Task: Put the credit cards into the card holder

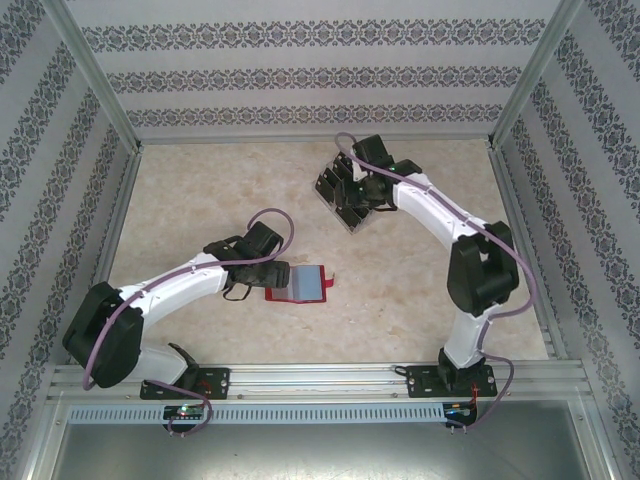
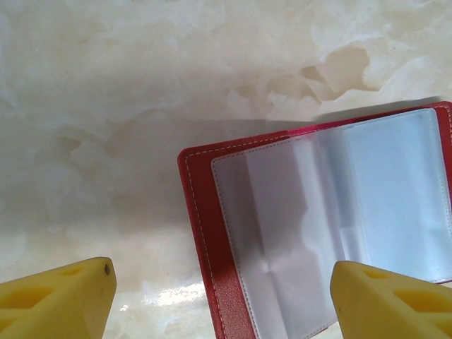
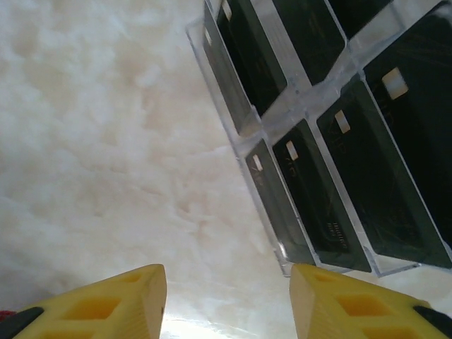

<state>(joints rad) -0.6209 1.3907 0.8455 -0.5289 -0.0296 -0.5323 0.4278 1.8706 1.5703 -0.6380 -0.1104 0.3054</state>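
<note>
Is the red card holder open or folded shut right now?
Open. The card holder lies spread flat on the table, its clear sleeves facing up; the visible sleeves look empty.

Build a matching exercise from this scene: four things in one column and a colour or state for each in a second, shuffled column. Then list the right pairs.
Things
1. card holder
2. credit cards
3. clear rack
4. left gripper

Descriptions
A. black, standing in slots
B. open, holding nothing
C. red outside, lying open on the table
D. transparent, with dividers

Pairs: 1-C, 2-A, 3-D, 4-B
</note>
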